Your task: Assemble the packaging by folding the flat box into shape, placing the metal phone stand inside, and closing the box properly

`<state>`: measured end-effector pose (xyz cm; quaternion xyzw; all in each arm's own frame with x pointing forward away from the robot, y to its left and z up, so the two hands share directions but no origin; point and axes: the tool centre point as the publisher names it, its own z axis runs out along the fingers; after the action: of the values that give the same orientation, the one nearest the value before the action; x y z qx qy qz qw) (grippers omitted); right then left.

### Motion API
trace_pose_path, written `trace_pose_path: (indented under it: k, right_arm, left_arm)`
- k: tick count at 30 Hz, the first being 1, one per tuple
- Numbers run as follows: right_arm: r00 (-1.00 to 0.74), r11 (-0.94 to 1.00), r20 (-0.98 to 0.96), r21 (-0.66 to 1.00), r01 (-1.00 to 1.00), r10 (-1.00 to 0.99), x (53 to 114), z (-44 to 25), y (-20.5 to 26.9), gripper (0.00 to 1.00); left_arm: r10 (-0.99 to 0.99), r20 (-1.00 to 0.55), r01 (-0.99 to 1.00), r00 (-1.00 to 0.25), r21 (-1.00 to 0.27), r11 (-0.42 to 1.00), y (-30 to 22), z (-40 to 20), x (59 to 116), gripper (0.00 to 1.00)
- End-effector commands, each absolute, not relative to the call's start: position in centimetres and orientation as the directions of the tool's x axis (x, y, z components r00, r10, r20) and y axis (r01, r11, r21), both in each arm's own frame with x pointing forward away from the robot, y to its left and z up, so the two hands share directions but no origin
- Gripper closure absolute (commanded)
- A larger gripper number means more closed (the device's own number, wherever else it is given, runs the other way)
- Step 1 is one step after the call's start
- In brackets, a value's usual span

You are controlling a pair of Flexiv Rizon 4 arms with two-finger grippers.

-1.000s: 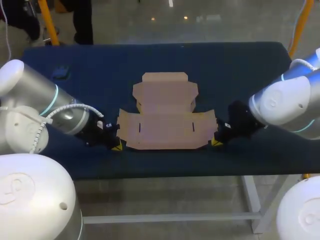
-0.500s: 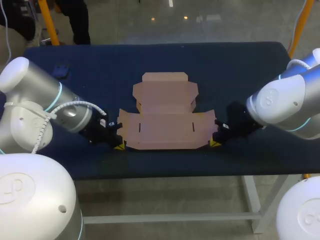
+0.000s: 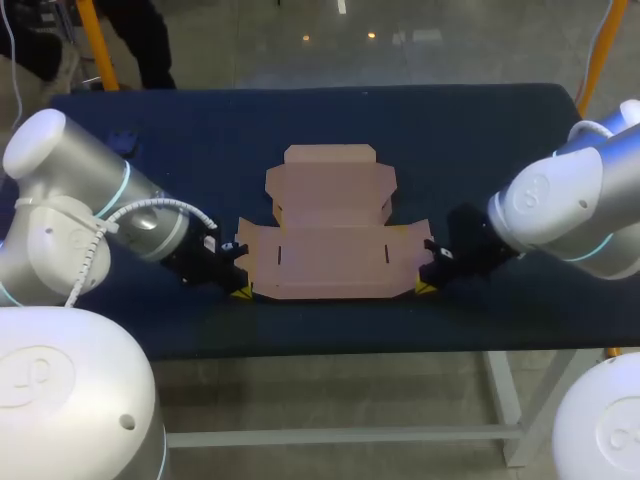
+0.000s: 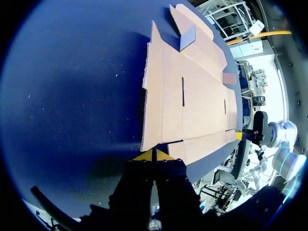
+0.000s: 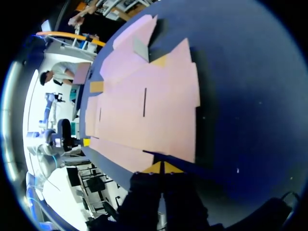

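I'm barely started: the box (image 3: 330, 245) lies flat and unfolded in the middle of the table (image 3: 480, 140), my left gripper (image 3: 240, 291) and right gripper (image 3: 424, 287) sit at its near corners, tips pressed together and gripping nothing, so folding, loading the stand (which I can't pick out) and closing all remain.

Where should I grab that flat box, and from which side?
Likely the flat box by its side flaps, low from either side: it lies flush on the table, leaving only thin edges. The left tool and right tool sit at its near corners.
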<state>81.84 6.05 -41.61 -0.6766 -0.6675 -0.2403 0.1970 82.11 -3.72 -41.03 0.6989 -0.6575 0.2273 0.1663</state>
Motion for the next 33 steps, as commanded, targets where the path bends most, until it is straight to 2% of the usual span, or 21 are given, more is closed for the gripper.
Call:
trace_pose_path:
  k: [1, 33]
  right_arm:
    - [-0.010, -0.028, 0.599, 0.054, 0.998, 0.800, 82.0, -41.7, 6.0, 1.00]
    - [-0.083, 0.028, 0.579, 0.102, 0.994, 0.811, 82.8, -40.7, 7.7, 1.00]
  left_arm:
    - [-0.847, 0.530, -0.995, 0.031, -0.064, -0.077, -3.8, -41.0, 82.2, 1.00]
    - [-0.880, 0.474, -0.996, -0.028, -0.086, -0.014, -5.8, -39.4, 82.4, 1.00]
